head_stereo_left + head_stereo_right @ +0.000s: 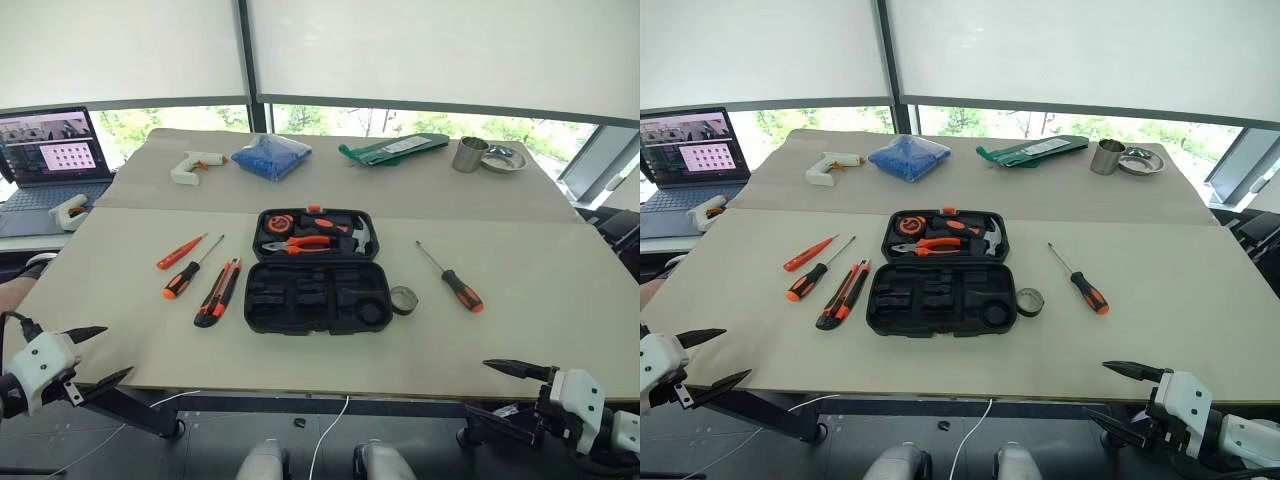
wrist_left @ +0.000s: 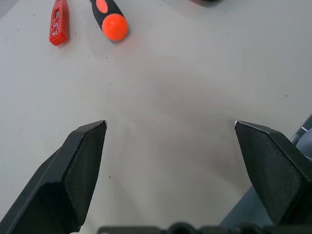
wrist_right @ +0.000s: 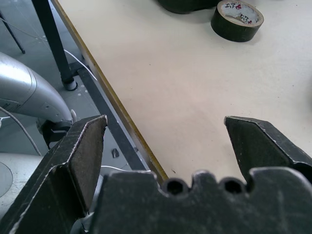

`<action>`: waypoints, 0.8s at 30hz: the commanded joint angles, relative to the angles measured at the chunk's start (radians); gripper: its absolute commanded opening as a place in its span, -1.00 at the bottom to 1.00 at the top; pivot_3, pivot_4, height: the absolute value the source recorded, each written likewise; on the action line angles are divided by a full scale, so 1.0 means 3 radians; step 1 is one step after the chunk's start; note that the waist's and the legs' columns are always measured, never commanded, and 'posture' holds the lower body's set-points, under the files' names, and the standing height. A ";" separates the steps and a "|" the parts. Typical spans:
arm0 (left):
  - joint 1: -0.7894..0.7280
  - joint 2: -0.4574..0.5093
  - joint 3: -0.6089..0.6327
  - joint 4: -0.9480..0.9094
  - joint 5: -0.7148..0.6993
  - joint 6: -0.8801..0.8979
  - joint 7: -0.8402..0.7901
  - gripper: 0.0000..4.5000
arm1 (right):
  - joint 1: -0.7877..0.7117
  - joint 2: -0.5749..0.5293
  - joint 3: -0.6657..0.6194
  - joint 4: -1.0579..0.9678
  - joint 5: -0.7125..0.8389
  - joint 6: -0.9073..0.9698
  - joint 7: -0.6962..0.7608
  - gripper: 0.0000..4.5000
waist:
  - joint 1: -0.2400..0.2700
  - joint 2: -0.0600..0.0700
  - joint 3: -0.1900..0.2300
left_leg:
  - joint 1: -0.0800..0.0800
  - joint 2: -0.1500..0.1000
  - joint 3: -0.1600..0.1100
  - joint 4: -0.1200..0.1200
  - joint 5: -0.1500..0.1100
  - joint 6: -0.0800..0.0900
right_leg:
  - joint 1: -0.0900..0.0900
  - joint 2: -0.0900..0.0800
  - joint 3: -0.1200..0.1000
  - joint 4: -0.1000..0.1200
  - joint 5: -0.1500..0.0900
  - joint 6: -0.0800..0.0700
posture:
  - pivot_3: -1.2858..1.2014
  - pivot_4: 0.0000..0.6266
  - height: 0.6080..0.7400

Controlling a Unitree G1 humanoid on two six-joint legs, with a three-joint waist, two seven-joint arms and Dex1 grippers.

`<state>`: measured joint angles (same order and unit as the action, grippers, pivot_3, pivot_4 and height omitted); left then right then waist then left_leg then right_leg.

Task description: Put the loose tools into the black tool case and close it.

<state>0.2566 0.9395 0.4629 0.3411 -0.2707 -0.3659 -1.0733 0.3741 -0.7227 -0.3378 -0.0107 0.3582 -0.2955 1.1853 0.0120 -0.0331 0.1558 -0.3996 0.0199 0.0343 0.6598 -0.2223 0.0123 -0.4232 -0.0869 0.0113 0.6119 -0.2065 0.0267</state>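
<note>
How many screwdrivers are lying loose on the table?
3: a slim orange screwdriver and a black-handled screwdriver left of the open tool case; a third screwdriver to its right.

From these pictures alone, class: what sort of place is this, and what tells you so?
Probably an office or lab set up for testing, not a home: a wide table beside large windows with roller blinds, a laptop open at its edge, and an open tool case with tools laid out.

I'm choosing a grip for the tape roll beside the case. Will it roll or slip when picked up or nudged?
The tape roll lies flat on its side on the table, so a nudge would probably slide it, not roll it. It looks small and hollow, likely light. Its round outer wall may slip between fingers; gripping through the core seems safer.
</note>
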 commanded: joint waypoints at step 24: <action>-0.1323 -0.0072 -0.0123 -0.1153 -0.1173 0.3884 0.1613 1.00 | -0.0882 0.0460 0.0587 -0.1539 0.0614 0.0862 -0.0952 1.00 | 0.0030 -0.0037 -0.0018 | 0.0032 0.0045 0.0032 0.0004 -0.0016 -0.0028 | 0.0006 0.0037 -0.0001 0.0021 -0.0005 -0.0024 | 0.03 -0.52 1.00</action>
<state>-0.0945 0.9086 0.4972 -0.0236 -0.6449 0.7403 -0.5990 0.1099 -0.5858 -0.1582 -0.4422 0.5511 -0.0432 0.9133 0.0209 -0.0442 0.1503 -0.3899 0.0329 0.0447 0.6610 -0.2271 0.0040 -0.4217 -0.0754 0.0113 0.6183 -0.2075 0.0204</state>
